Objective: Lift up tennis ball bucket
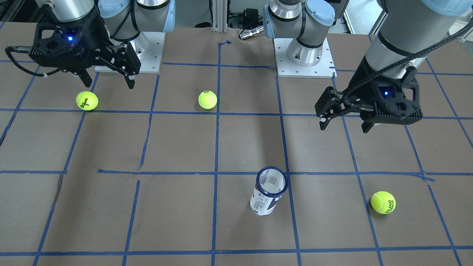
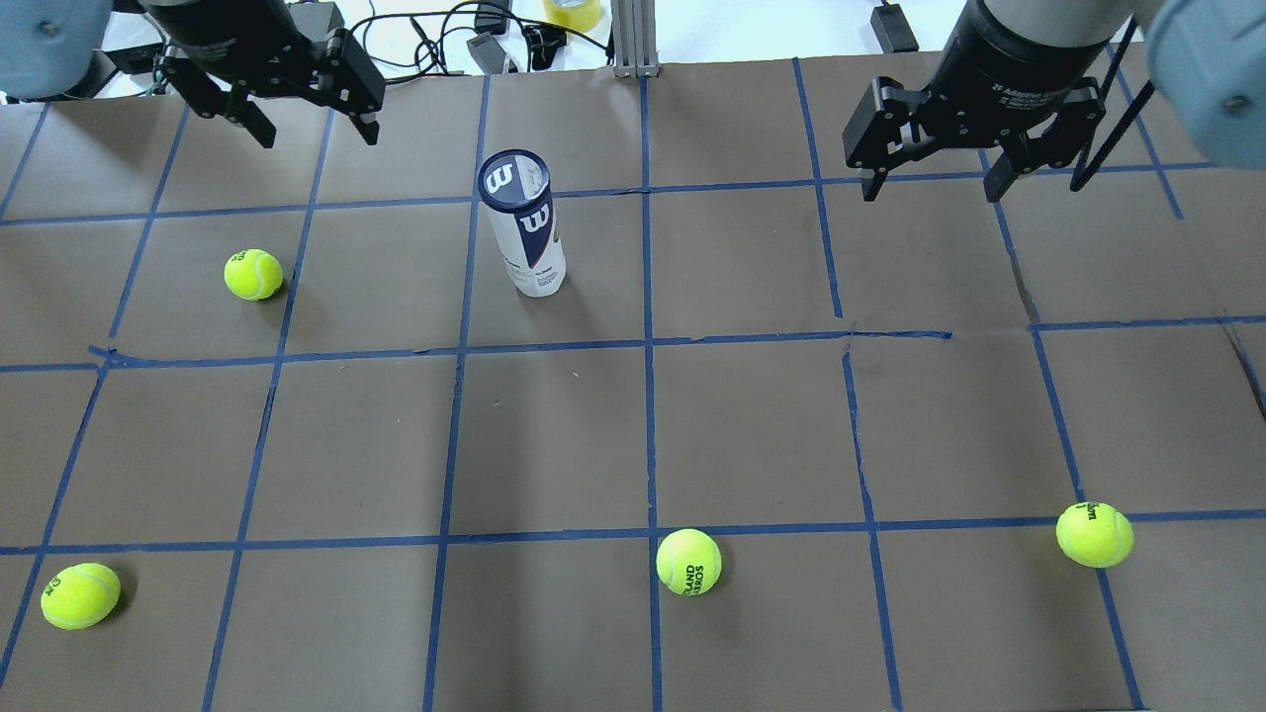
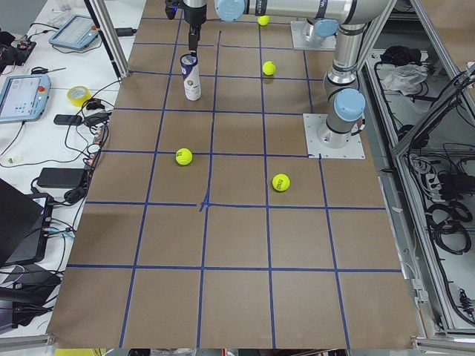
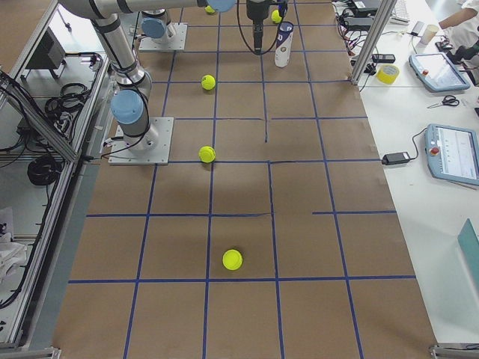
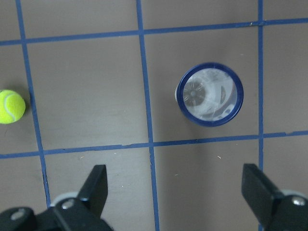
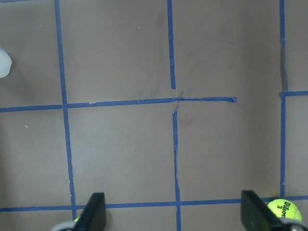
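Note:
The tennis ball bucket [image 2: 524, 227] stands upright on the brown table. It is a slim white and navy can with a dark blue rim and a "W" on its side. It also shows in the front view [image 1: 269, 190] and from above in the left wrist view [image 5: 210, 94]. My left gripper [image 2: 316, 127] is open and empty, raised above the table, beside the can and apart from it; in the front view [image 1: 344, 125] it is on the right. My right gripper [image 2: 932, 185] is open and empty, raised far to the can's other side, on the front view's left [image 1: 109, 81].
Several yellow-green tennis balls lie loose on the table: one near the can [image 2: 253, 274], one at the near left [image 2: 80, 595], one in the near middle [image 2: 688, 562], one at the near right [image 2: 1094, 534]. Blue tape lines grid the table. Cables and devices lie beyond the far edge.

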Controlling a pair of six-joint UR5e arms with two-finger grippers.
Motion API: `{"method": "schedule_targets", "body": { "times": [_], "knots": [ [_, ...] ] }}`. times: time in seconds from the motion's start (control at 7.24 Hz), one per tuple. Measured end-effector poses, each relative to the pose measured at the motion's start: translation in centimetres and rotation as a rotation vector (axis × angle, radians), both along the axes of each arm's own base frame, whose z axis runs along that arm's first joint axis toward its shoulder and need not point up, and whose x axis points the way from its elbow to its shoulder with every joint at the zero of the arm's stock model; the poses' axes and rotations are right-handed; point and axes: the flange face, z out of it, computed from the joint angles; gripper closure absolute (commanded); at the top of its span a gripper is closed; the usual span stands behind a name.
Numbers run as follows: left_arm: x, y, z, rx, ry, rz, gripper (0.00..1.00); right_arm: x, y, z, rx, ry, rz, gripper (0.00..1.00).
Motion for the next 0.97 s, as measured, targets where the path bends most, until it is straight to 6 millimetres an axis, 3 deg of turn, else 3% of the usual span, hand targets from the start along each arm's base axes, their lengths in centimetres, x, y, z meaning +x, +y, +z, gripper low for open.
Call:
{"method": "schedule_targets", "body": {
  "times": [0.14, 0.41, 0.97],
  "knots": [
    [1.2, 1.1, -0.4, 0.017, -0.001, 0.011, 0.00, 0.0, 0.0, 0.0, 0.000, 0.000, 0.000, 0.00],
    [1.5, 3.2, -1.2, 0.039, -0.004, 0.019, 0.00, 0.0, 0.0, 0.0, 0.000, 0.000, 0.000, 0.00],
    [1.2, 4.4, -1.0, 0.038, -0.001, 0.026, 0.00, 0.0, 0.0, 0.0, 0.000, 0.000, 0.000, 0.00]
  ]
}}
